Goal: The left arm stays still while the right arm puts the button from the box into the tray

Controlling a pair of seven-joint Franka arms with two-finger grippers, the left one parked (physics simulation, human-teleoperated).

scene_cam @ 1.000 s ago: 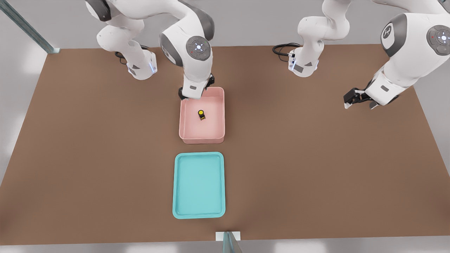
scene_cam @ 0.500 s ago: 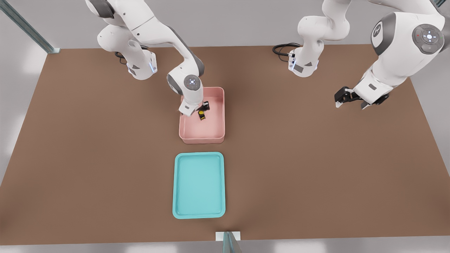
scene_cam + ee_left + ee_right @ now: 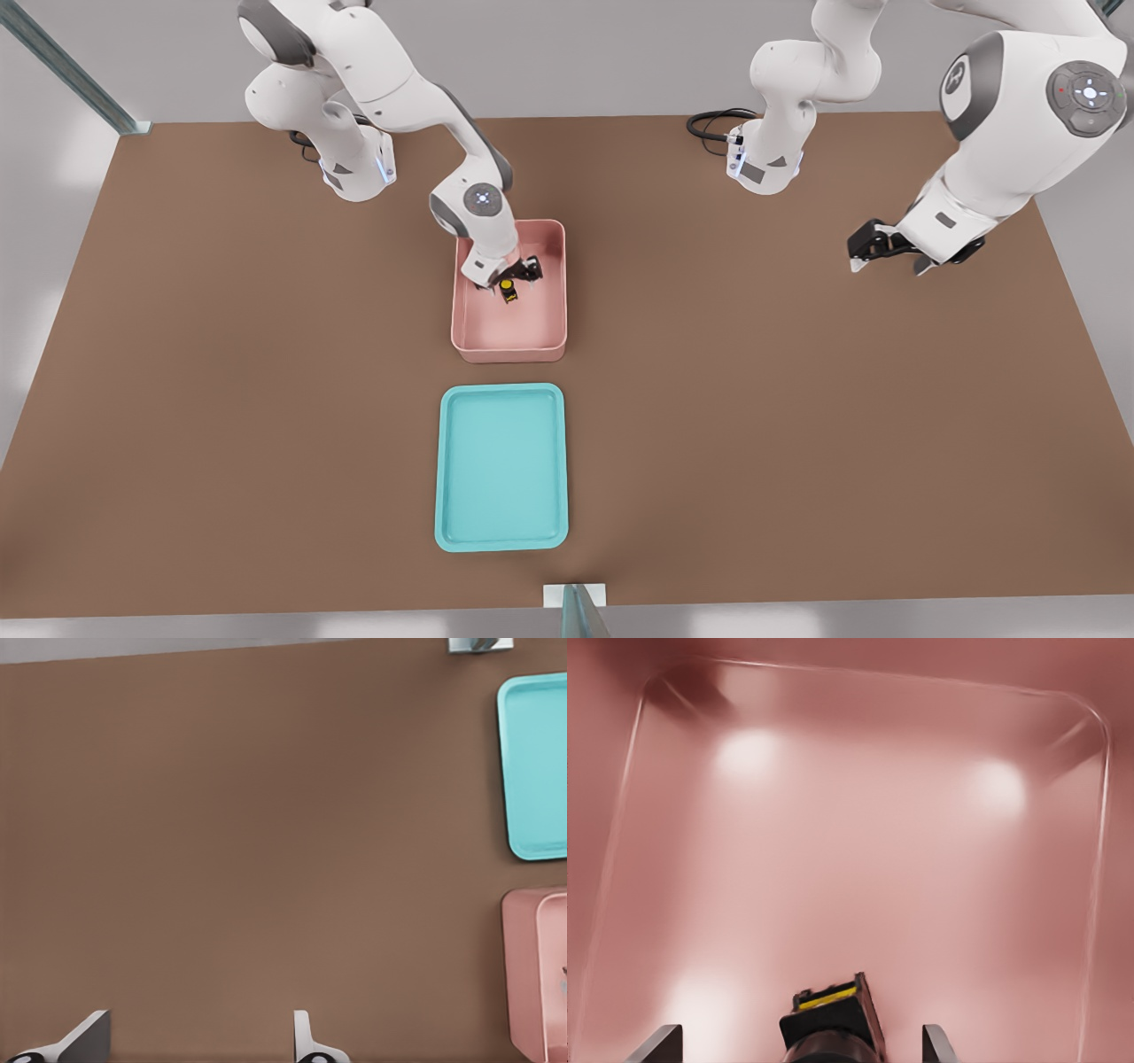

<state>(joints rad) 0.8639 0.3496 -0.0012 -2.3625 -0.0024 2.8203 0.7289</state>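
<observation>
Button [image 3: 507, 288] sits on the floor of the pink box [image 3: 509, 346], between the spread, open fingers of the right arm's claw [image 3: 508, 282], lowered over it. Grasp step: next it must close, lift clear of the walls, then cross to the tray [image 3: 501, 539].

A wide brown table [image 3: 221, 425] with a plain matte top fills most of the front view. Pale grey floor [image 3: 620, 71] borders it on every visible side. A grey-green metal beam [image 3: 66, 66] runs slantwise to the far corner on the front view's left, and a short post of the same metal [image 3: 576, 607] stands at the middle of the near edge.
</observation>
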